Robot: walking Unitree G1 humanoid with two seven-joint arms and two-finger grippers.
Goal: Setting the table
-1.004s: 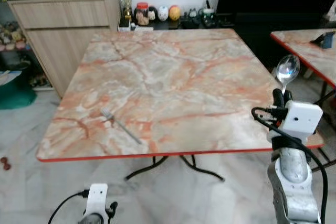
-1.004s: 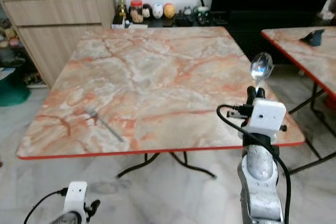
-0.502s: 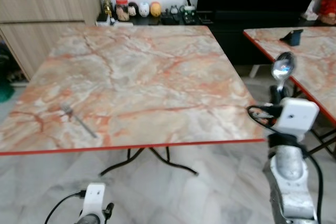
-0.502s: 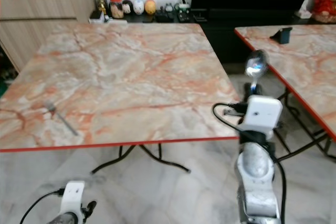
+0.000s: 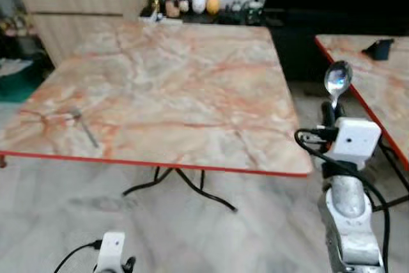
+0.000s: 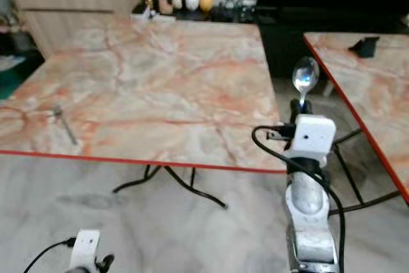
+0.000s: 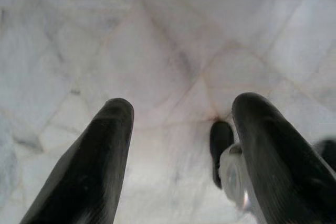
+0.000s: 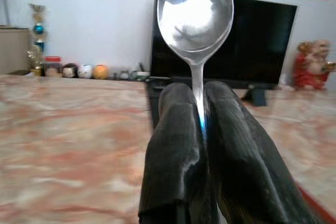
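In the left eye view, the right gripper [image 5: 330,112] is at the right of the frame, past the near right corner of the marble table [image 5: 172,87]; it holds a spoon [image 5: 337,81] straight up, bowl on top; a fork [image 5: 84,126] lies on the table at the left, near the front edge. In the left wrist view, the left gripper [image 7: 181,129] hangs over the pale floor [image 7: 157,40], fingers wide apart. In the right wrist view, the two fingers [image 8: 176,145] pinch the spoon's handle tight.
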